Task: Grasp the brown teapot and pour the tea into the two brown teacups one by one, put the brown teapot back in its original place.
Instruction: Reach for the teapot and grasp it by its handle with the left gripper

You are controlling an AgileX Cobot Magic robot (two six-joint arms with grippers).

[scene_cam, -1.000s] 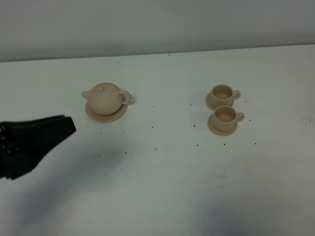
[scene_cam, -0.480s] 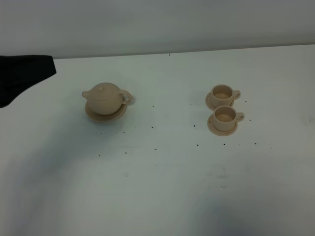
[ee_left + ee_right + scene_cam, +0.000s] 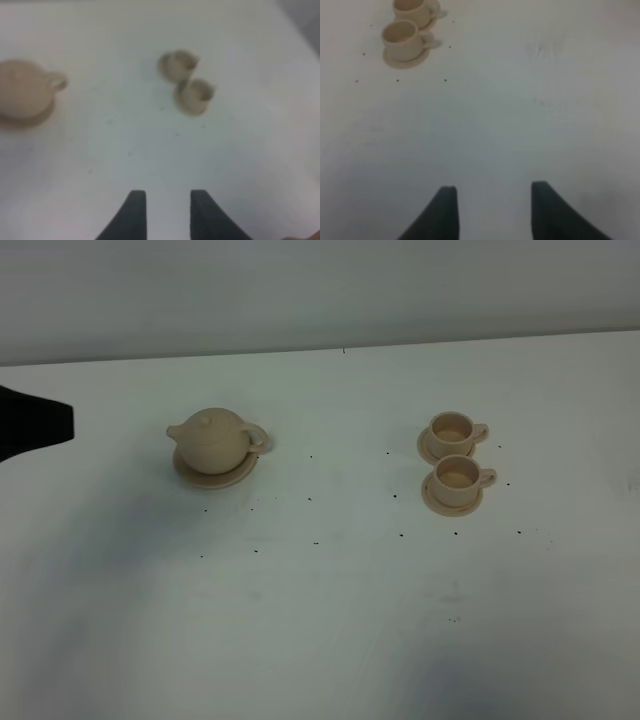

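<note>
Left claw (image 3: 167,197) hangs over the table (image 3: 150,150), fingers apart and empty, well apart from the brown teapot (image 3: 22,92). My right claw (image 3: 492,192) hangs wide apart too, empty.

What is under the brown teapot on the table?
A flat tan saucer lies under the brown teapot, and its rim shows around the pot's base. The saucer's middle is covered by the pot, so it cannot be seen.
</note>
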